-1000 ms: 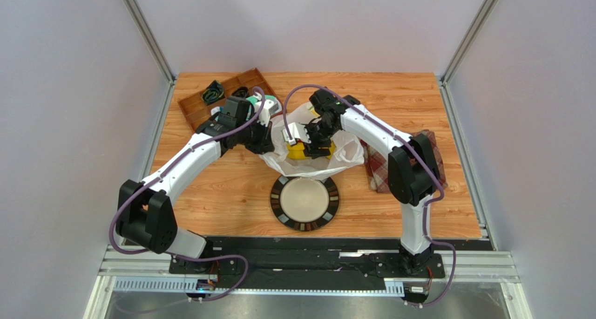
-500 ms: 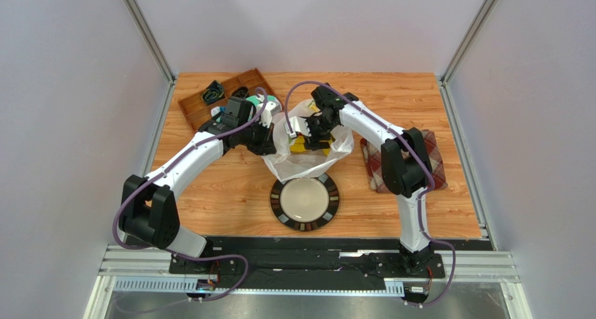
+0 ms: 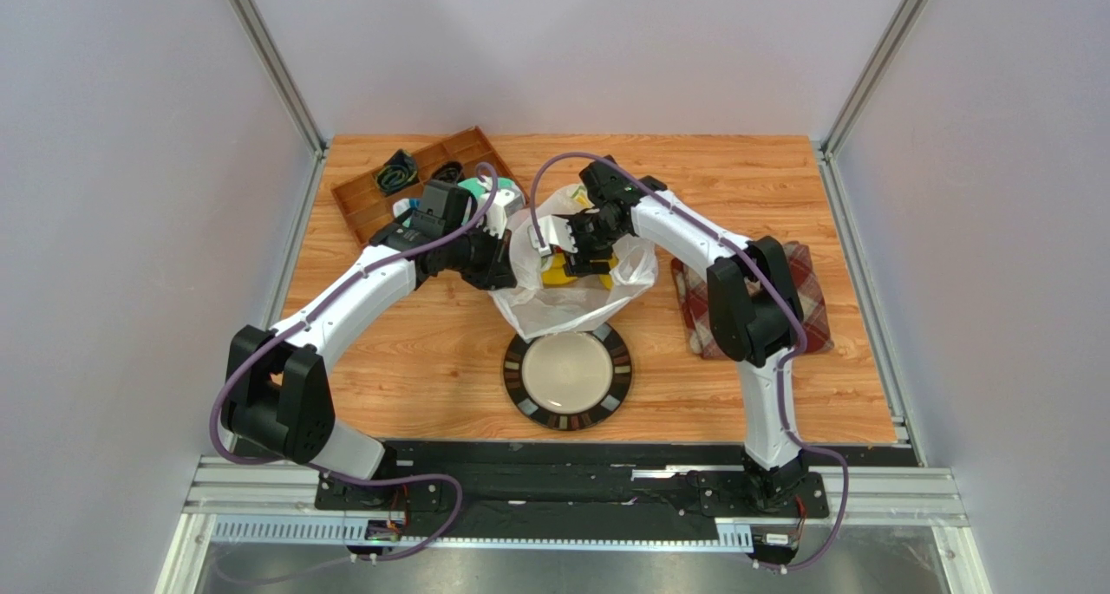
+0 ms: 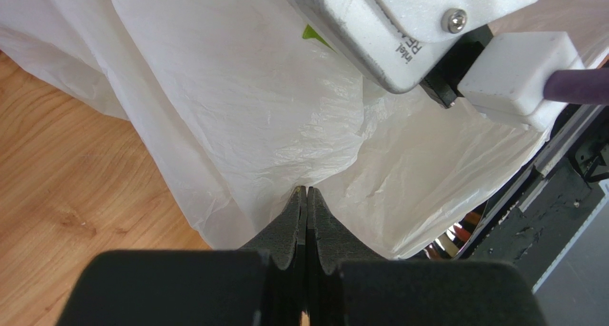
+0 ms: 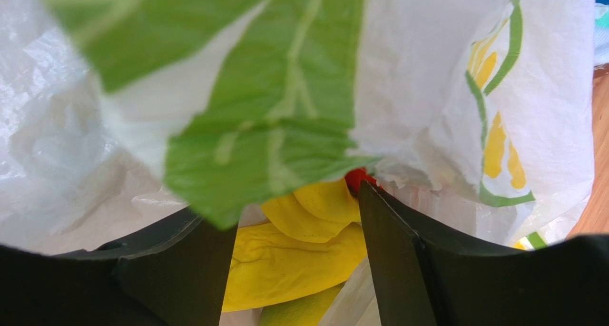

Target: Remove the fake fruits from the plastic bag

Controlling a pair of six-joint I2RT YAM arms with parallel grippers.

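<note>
L gripper (image 4: 306, 196) still nipping plastic bag (image 4: 236, 105), R gripper (image 5: 289, 210) wide over bananas (image 5: 300, 263), bag bunched since 1s

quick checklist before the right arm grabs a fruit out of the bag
1. Left gripper shut on the plastic bag, holding it: ok.
2. Right gripper open inside the bag: ok.
3. Yellow bananas between its fingers: ok, not yet gripped.
4. Bag film clear of those fingers: cannot tell, a printed flap hangs close.
5. Plate in front of the bag: ok.
</note>
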